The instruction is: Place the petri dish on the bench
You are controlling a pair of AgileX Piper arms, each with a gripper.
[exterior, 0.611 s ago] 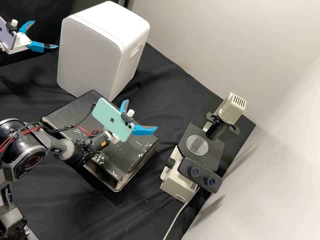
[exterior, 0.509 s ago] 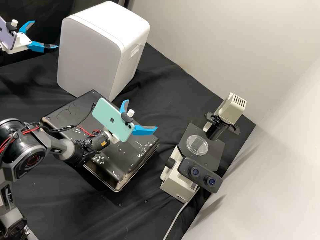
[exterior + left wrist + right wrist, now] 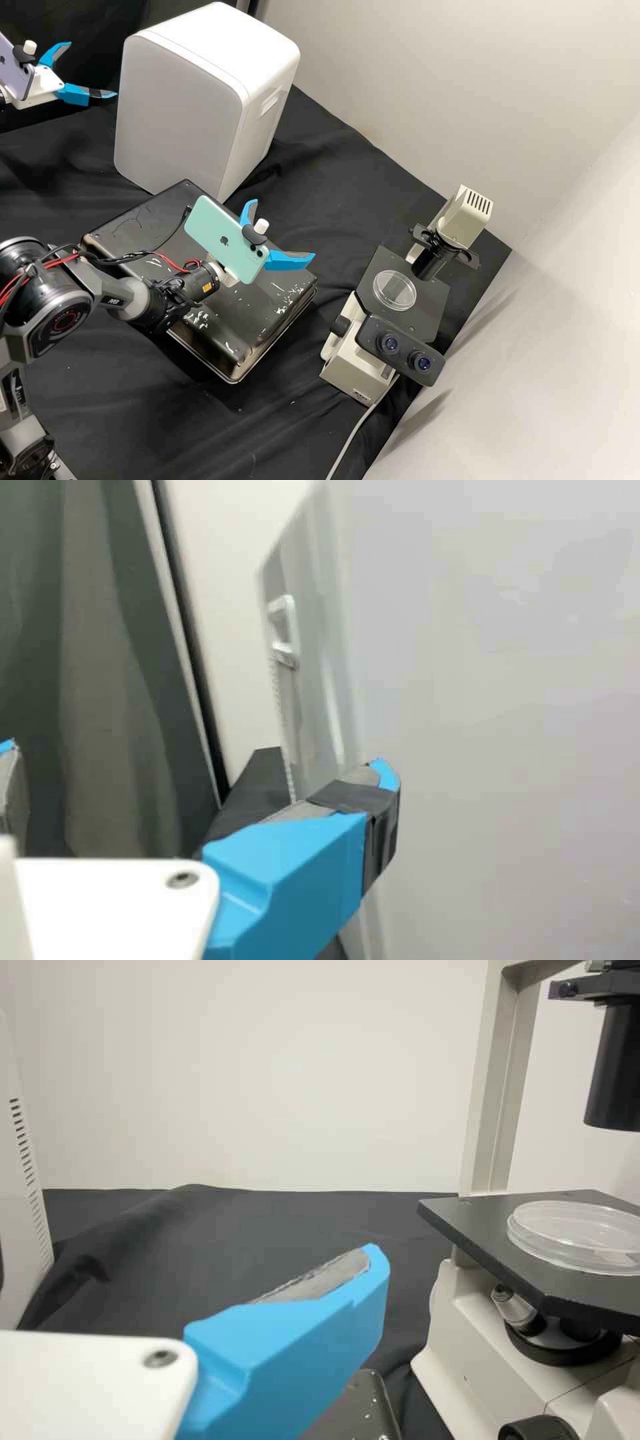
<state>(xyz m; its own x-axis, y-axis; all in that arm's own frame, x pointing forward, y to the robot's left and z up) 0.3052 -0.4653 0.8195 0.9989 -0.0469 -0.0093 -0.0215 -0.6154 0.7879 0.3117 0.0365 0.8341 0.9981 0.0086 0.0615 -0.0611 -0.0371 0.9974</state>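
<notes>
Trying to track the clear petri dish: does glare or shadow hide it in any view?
High view: petri dish evenly lit, no strong glare, rim plain against the dark microscope stage. Right wrist view: soft pale sheen on it, outline plain.

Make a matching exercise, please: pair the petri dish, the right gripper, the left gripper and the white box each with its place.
Things:
1. petri dish
2. right gripper
3. left gripper
4. white box

Places:
a. above the black tray
b. behind the tray, standing on the black cloth
c. on the microscope stage
d. in the high view's upper left corner, left of the box

Pairs: 1-c, 2-a, 3-d, 4-b
</notes>
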